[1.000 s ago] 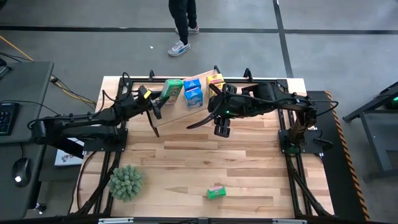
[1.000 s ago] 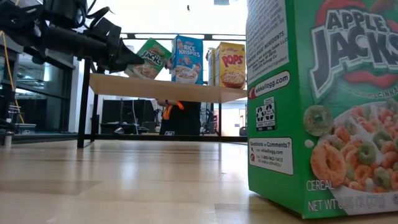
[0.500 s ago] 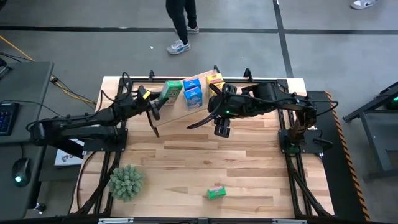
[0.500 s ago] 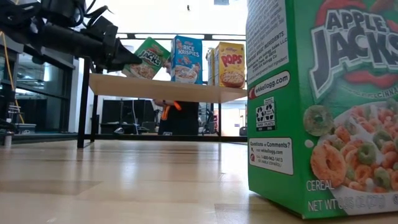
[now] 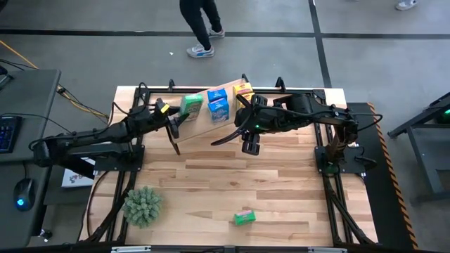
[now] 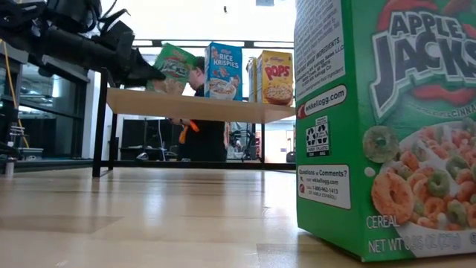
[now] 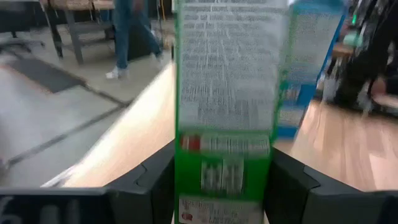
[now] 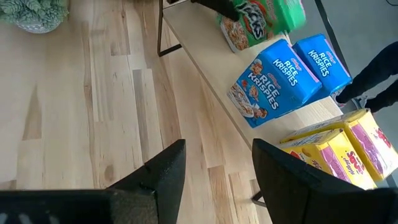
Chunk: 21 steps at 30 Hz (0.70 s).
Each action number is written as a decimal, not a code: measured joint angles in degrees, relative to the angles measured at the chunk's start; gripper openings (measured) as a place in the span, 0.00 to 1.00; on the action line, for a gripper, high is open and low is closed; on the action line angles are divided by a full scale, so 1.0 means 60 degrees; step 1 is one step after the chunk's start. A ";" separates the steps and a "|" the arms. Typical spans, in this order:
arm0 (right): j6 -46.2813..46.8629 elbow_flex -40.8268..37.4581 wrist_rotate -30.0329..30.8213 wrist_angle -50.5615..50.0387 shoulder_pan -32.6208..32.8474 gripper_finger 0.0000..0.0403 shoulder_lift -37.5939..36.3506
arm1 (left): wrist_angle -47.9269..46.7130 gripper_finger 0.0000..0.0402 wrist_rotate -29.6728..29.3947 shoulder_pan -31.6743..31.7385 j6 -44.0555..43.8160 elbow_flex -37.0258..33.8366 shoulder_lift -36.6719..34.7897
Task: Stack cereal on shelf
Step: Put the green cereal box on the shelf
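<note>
My left gripper (image 5: 181, 112) reaches over the left end of the sloped light-wood shelf (image 5: 211, 123) and is shut on a green cereal carton (image 5: 190, 105). In the low view that carton (image 6: 172, 68) stands almost upright, its bottom at the plank (image 6: 201, 106). Two blue cartons (image 5: 218, 103) and yellow ones (image 5: 244, 89) stand on the shelf to its right. Another green carton (image 5: 244, 217) lies on the table near the near edge, and it fills the low view's right side (image 6: 387, 126). My right gripper (image 5: 250, 145) hangs open over the table beside the shelf, touching nothing. My left gripper pinches the green carton between its two fingers, one on each broad face (image 7: 186, 180), near the carton's end closest to the wrist. The fingers (image 7: 155, 183) come roughly level from the table's left. The carton stands nearly upright, its bottom at the shelf plank (image 6: 167, 91).
A spiky green plant (image 5: 143, 205) sits at the table's near left. The shelf's black legs (image 6: 97, 123) stand on the far half of the table. A person (image 5: 199, 21) walks on the floor beyond the far edge. Bare striped wood (image 5: 211, 183) lies between shelf and near edge.
My left gripper has shifted slightly downward with the green carton. The carton, tilted a second ago, now stands closer to upright on the shelf. The person beyond the table has walked on.
</note>
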 joint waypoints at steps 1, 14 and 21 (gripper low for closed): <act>0.0000 0.0000 0.0000 -0.0002 0.0000 0.44 0.0000 | -0.0055 0.45 -0.0001 -0.0003 0.0084 -0.0017 0.0018; 0.0000 0.0000 0.0000 0.0001 0.0000 0.44 0.0000 | -0.0173 0.54 0.0036 0.0000 0.0062 -0.0012 -0.0060; 0.0000 0.0000 0.0000 0.0001 -0.0004 0.44 0.0000 | -0.0334 0.54 0.0069 0.0000 -0.0012 -0.0035 -0.0486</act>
